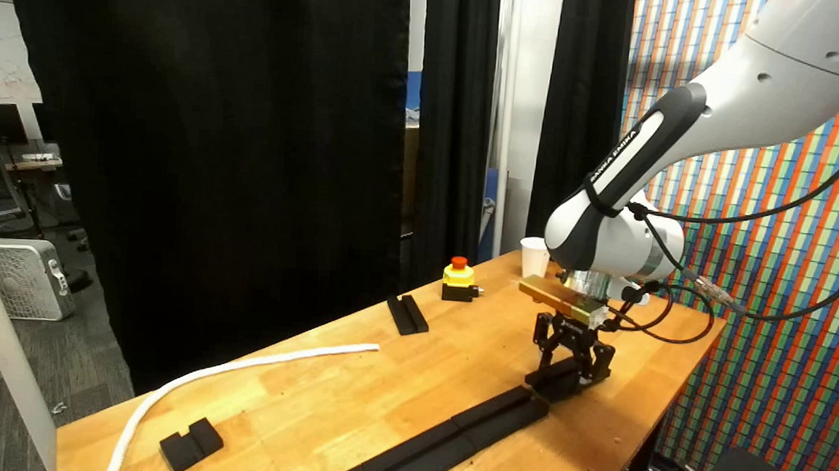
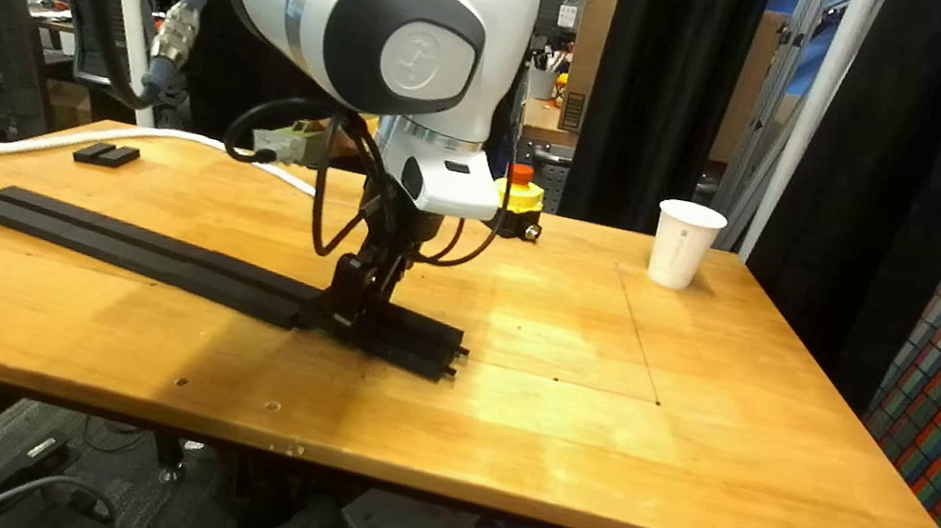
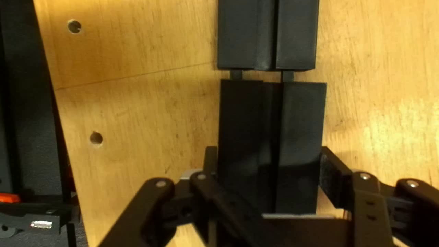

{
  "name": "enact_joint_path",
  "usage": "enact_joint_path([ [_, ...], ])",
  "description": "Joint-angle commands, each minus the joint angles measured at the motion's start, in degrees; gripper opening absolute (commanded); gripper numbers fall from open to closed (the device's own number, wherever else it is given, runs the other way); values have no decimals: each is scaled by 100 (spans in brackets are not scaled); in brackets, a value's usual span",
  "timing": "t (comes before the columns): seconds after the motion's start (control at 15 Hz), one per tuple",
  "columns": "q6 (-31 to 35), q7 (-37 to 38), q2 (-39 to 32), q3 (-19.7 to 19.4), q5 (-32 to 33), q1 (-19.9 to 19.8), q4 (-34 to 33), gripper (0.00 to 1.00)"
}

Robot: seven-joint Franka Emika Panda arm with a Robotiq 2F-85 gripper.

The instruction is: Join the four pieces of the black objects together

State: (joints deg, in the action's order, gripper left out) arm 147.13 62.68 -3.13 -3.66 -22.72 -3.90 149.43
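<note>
Wrist view: end bar (image 3: 303, 116), matte black, grooved lengthwise, nearly lined up with black strip (image 2: 133, 258) on tabletop (image 2: 497, 443); gripper (image 3: 270, 164) holding it, fingers (image 3: 332, 178) clamped against both long sides. Stubby pegs (image 3: 287, 76) across narrow gap. Likely trouble: crooked push, pegs binding; hard shove, black strip sliding over smooth wood; flat sides, end bar slipping in grip. Further out: drilled holes (image 3: 96, 138), round; blocks (image 1: 199, 442), black, notched; cup (image 2: 683, 245), white, tapered, probably paper.

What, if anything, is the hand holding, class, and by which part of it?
The grooved black end piece, by its two long outer sides.
</note>
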Motion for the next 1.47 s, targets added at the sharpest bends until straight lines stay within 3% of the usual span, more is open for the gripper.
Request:
enact_joint_path([
  [0.0,-151,-46,-11,7,-160,23,-104,46],
  [0.67,7,-399,-239,110,-896,44,-164,46],
  [1.4,9,-380,-245,119,-860,72,-94,46],
])
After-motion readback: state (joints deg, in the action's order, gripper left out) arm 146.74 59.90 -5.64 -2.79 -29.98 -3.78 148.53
